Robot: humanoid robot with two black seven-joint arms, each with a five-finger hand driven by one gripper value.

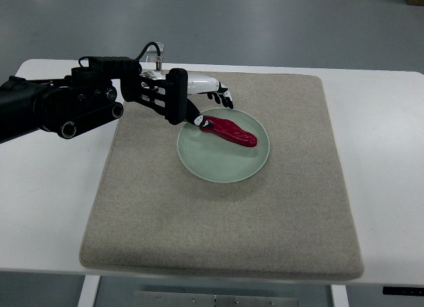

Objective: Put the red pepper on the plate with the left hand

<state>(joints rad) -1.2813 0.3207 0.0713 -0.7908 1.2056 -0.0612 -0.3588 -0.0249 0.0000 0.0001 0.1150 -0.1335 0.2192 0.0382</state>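
- While the glossy red pepper lies on the pale green round plate, the left hand is open at its stem end.
- Risk: fingers sticking on retreat would drag it off.

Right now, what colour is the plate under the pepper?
Pale green, plain with no pattern. The plate shows in the top view, the only one.

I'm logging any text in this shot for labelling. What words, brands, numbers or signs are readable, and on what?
None can be read. The long red pepper, round pale green plate, beige fabric mat, white table and black-and-white left hand show no print. The grey floor shows none either.
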